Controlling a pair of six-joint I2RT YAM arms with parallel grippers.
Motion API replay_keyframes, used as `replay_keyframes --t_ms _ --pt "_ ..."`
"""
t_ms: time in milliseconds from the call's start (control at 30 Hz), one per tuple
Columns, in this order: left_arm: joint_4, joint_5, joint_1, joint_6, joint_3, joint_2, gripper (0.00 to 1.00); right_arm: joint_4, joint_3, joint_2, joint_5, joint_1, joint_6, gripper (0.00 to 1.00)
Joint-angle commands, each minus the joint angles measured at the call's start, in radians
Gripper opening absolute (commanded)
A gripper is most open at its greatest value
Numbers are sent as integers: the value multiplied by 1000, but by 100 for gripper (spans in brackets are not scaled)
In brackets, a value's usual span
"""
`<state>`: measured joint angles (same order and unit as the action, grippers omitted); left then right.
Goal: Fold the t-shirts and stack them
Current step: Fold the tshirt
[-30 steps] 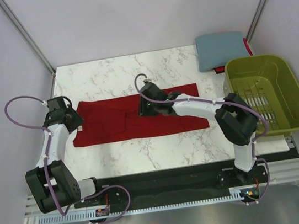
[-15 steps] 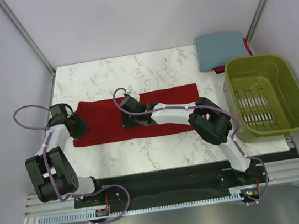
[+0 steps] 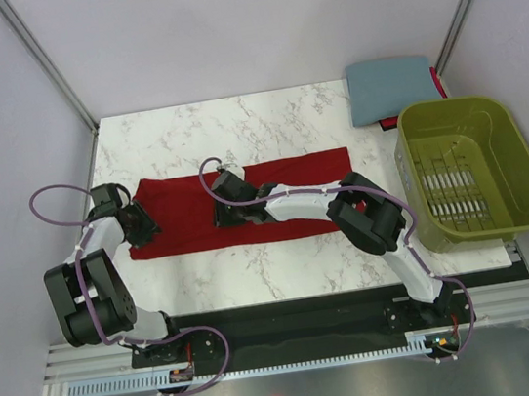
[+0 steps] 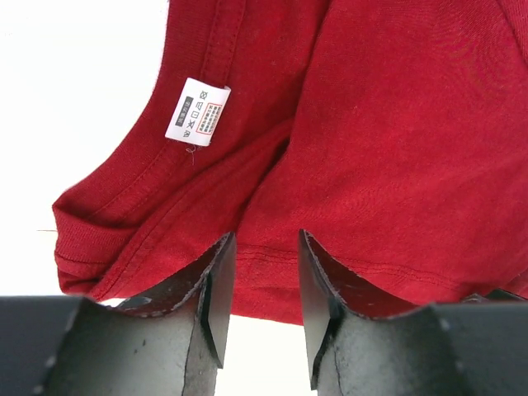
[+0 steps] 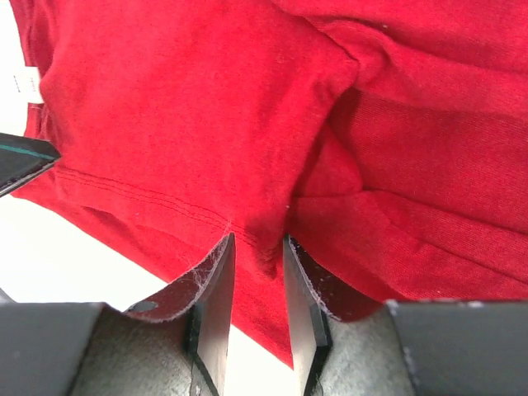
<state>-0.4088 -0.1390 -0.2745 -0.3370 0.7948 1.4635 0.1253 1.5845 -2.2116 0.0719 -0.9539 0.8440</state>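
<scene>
Dark red t-shirt (image 4: 396, 124) bears a white care label (image 4: 198, 111), print unreadable.

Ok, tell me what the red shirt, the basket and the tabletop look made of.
Red shirt: soft matte knit, likely cotton; stitched hems, care label. Basket: olive moulded plastic, slight sheen, slatted floor. Tabletop: white with grey veins, marble or marble-look laminate.

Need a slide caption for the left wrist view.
Left hand at the red t-shirt's hem, white care label showing.
</scene>
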Motion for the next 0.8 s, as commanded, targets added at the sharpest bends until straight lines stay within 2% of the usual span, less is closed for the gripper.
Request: replay_keyframes --t_ms 0,133,367,533,567,667,700,767 --pt "30 -16 -3 43 -2 14 43 -42 5 -7 -15 -6 -11 37" --pt "22 -7 -3 55 1 31 42 -42 2 -3 -12 -8 -5 38" --pt "25 35 -3 73 -11 -2 47 -29 -1 -5 -6 -17 -3 39" --pt "21 18 -3 72 -3 24 36 -13 2 -5 12 -22 -10 39" --pt "21 15 -5 72 -3 27 30 -10 2 -3 11 -22 -10 39" --pt "24 12 -3 70 -2 29 19 3 2 -2 17 -20 -13 39" --pt "21 10 -3 66 1 31 11 14 8 -6 22 -20 -13 39" --pt "21 10 -3 67 3 32 2 31 22 -14 28 -20 -20 39"
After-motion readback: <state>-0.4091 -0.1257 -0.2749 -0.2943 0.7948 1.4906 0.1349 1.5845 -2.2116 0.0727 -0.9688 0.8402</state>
